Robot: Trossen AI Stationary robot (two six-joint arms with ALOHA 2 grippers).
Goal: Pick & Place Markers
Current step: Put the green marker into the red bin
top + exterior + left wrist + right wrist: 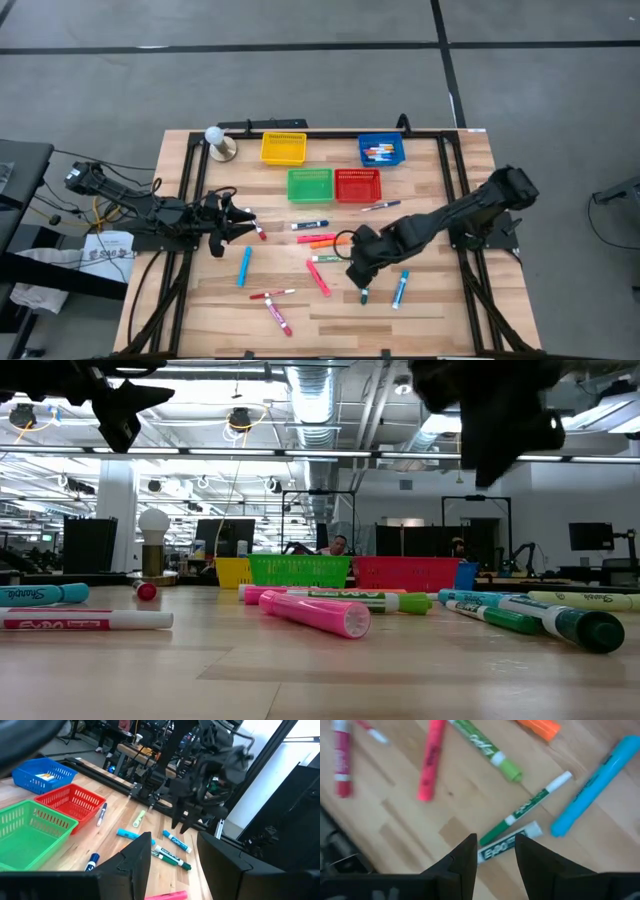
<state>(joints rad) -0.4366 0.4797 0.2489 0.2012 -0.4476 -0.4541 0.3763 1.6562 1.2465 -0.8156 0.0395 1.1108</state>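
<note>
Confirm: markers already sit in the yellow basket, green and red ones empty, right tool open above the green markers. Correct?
Wrong basket. In the high view the markers already placed lie in the blue basket; the yellow basket is empty. The rest holds: green basket and red basket empty, right tool open above the green markers.

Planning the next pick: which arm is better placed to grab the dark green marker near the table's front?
Right. Its open pincer hovers directly above the dark green marker; the left pincer sits far across the table.

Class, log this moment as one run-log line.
right hand: open, above green marker | left hand: open, waiting | blue basket: holds markers
</note>
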